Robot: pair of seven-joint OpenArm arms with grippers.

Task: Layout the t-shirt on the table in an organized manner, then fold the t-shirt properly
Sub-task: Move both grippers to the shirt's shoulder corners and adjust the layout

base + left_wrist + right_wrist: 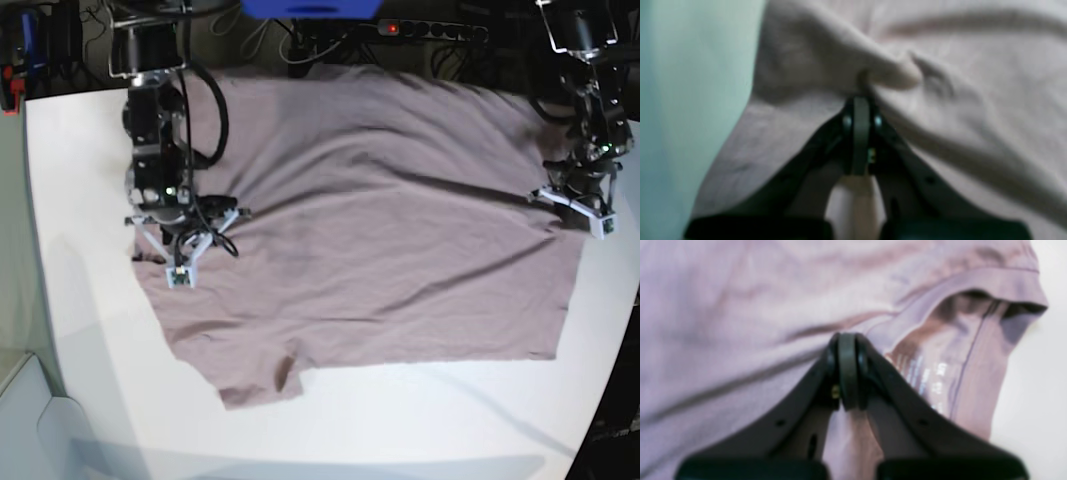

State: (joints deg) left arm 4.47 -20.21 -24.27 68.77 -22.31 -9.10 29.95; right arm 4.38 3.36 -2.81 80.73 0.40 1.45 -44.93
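The mauve-pink t-shirt (380, 230) lies spread over the white table (90, 330), with long creases and one sleeve (260, 385) toward the front edge. My right gripper (178, 262) sits on the shirt's left edge in the base view. Up close, the right gripper (847, 340) is shut on a fold of t-shirt (723, 306) beside the neck opening, where the pale printed label (927, 373) shows. At the shirt's right edge is my left gripper (555, 197). Its wrist view shows the left gripper (862, 98) shut on a bunched ridge of t-shirt (973, 83).
Cables and a power strip (430, 28) run along the table's far edge, with a blue object (310, 8) above them. Bare table (680, 100) shows left of the cloth in the left wrist view, and bare table (1040, 390) at the right in the right wrist view.
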